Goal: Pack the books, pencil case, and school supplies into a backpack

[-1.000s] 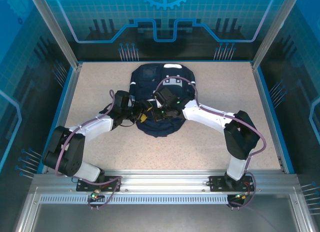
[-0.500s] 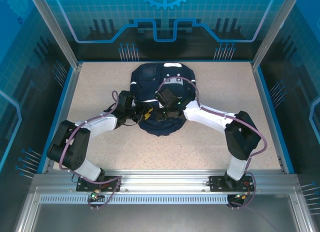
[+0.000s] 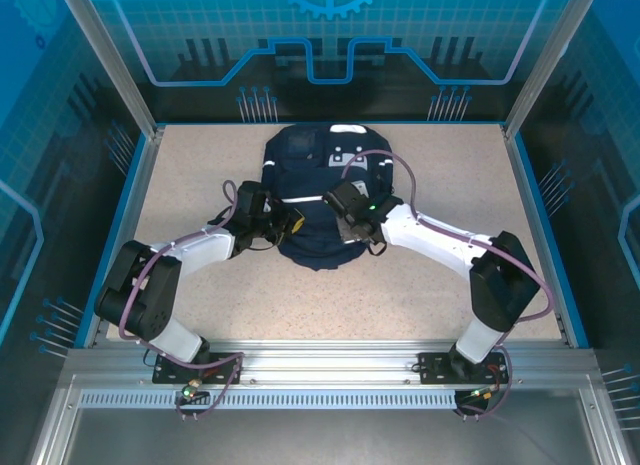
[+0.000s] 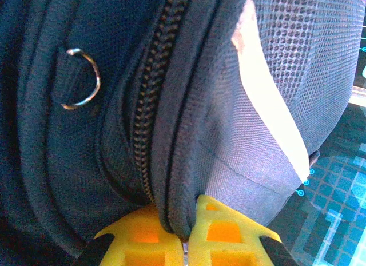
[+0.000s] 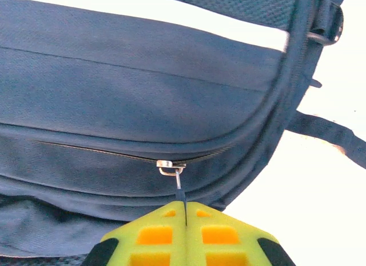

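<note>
From above, the big blue backpack (image 3: 318, 195) lies flat in the middle of the table (image 3: 440, 295), toward the far side. My two arms reach in from the near edge. My left gripper (image 3: 291, 222) is at the bag's left side, touching it. My right gripper (image 3: 340, 217) is on the bag, a bit right of its middle.

In my left wrist view, my yellow fingers (image 4: 154, 243) are pressed together on a fold of the bag's cloth, right beside the zipper teeth (image 4: 153, 106). A small metal ring (image 4: 80, 78) hangs on a loop to the left. A white stripe (image 4: 269, 106) runs down the mesh part.

In my right wrist view, my yellow fingers (image 5: 154, 231) are pinched tight on the thin zipper pull (image 5: 179, 189). The silver slider (image 5: 170, 166) sits just above them on a zipper line. A dark strap (image 5: 326, 134) lies on the table at the right.
</note>
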{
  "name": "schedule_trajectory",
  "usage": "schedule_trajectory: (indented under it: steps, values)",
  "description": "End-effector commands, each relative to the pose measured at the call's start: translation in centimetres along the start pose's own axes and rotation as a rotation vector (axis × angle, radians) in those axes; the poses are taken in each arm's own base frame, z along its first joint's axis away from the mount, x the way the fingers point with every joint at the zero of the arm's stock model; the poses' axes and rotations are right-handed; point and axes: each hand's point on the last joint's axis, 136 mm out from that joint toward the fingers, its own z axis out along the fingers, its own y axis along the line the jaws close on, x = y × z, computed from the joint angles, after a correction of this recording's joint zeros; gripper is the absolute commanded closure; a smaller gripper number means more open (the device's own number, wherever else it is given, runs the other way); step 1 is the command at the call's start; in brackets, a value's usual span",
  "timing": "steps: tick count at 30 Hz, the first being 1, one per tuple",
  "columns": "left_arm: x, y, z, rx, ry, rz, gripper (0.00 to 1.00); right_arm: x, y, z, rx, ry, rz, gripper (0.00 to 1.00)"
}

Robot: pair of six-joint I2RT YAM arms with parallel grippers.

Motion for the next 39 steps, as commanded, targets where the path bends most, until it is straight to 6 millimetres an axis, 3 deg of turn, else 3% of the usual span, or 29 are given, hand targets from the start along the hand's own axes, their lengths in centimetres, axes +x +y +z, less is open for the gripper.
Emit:
schedule_trajectory:
  steps: [1,3,6,11,18,24,28,33,36,39]
  values:
    - [-2.1,0.2,-0.2,-0.008,-0.082,0.039,1.0,1.2,-0.8,-0.7,-0.042,0.049,-0.035,1.0]
    - [-2.0,0.0,-0.2,-0.001,-0.073,0.044,1.0,1.2,1.0,-1.1,-0.144,0.062,-0.048,0.82]
    - [-1.8,-0.5,-0.3,0.01,-0.06,0.054,1.0,0.8,1.7,-0.9,-0.163,0.065,-0.056,0.59]
    - [-1.6,-0.5,-0.4,0.01,-0.052,0.063,1.0,0.7,1.0,0.7,-0.08,0.104,-0.06,0.54]
    - [-1.4,-0.6,-0.3,0.009,-0.038,0.072,1.0,0.8,1.2,2.1,-0.05,0.112,-0.046,0.63]
    - [-1.6,-0.5,-0.6,0.004,-0.044,0.078,1.0,0.4,-0.2,2.0,0.02,0.093,-0.042,0.89]
    - [-2.2,0.1,-1.4,-0.011,-0.066,0.079,1.0,0.2,-2.4,1.2,0.095,0.059,-0.007,0.98]
    - [-2.3,0.4,-2.4,-0.039,-0.09,0.119,1.0,0.3,-5.8,1.9,0.088,0.075,0.043,1.0]
    - [-2.5,0.8,-2.9,-0.051,-0.103,0.126,1.0,0.0,-5.5,2.3,-0.032,0.075,0.044,1.0]
    - [-3.2,1.4,-3.7,-0.057,-0.115,0.118,1.0,-0.1,-3.8,1.6,-0.139,0.076,-0.007,1.0]
